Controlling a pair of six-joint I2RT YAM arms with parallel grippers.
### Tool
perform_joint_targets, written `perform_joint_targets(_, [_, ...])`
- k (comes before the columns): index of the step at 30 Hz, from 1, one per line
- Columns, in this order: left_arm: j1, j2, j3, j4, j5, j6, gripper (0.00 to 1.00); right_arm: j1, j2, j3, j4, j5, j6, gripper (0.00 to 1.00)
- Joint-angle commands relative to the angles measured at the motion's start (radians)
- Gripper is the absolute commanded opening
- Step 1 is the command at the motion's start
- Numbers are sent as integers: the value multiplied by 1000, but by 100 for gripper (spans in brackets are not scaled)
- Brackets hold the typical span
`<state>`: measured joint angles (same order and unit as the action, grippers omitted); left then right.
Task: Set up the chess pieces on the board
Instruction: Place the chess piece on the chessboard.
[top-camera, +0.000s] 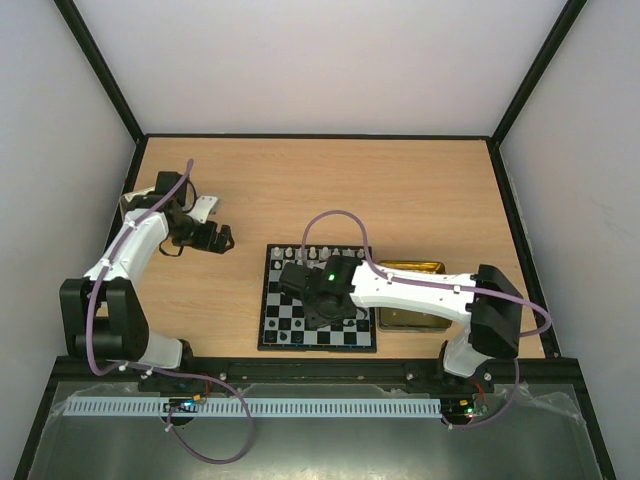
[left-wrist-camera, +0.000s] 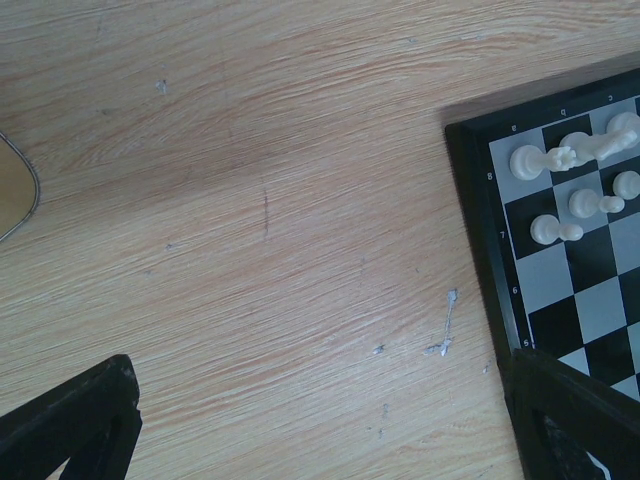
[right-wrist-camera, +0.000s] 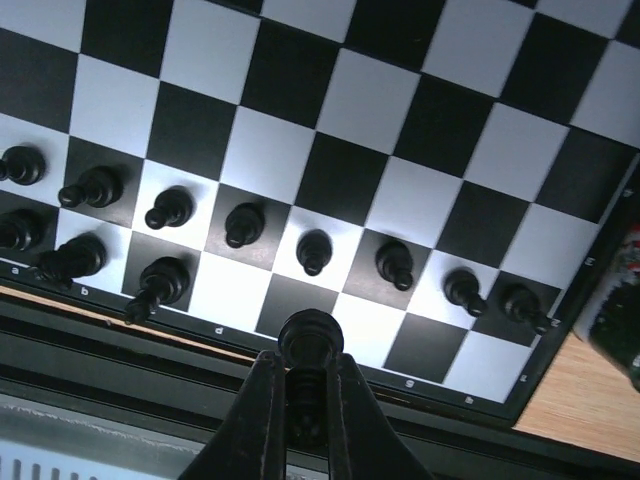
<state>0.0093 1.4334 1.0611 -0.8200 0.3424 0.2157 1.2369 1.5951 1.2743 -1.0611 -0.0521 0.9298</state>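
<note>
The board (top-camera: 270, 300) lies flat in front of the right arm. White chess pieces (top-camera: 318, 250) line its far edge, and a few of them (left-wrist-camera: 560, 158) appear in the left wrist view. Several black pawns (right-wrist-camera: 313, 250) stand in a row near the board's near edge, with three black pieces (right-wrist-camera: 160, 282) behind them at the left. My right gripper (right-wrist-camera: 308, 375) is shut on a black piece (right-wrist-camera: 310, 338), held well above the empty squares of the near row. My left gripper (left-wrist-camera: 330, 430) hangs open over bare wood left of the board (left-wrist-camera: 480, 200), its fingers (left-wrist-camera: 75, 430) holding nothing.
A gold tin (top-camera: 410, 268) sits right of the board, partly under the right arm. A silver lid's rim (left-wrist-camera: 15, 190) shows at the left of the left wrist view. A black frame rail (right-wrist-camera: 150, 340) runs along the table's near edge.
</note>
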Motion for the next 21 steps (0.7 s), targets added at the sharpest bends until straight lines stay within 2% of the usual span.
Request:
perform_joint_targets(1, [-4,-29,-2,2,10,-10,99,17,33,39,42,-34,-2,2])
perform_joint_targets(11, [-3,-44,-7,8,3,-12,99,50,129,36,107,-62,-13,2])
perform_joint_targets(21, [-3,-56,-9,12,-2,-15,99,50,144,5,114,-63,5,2])
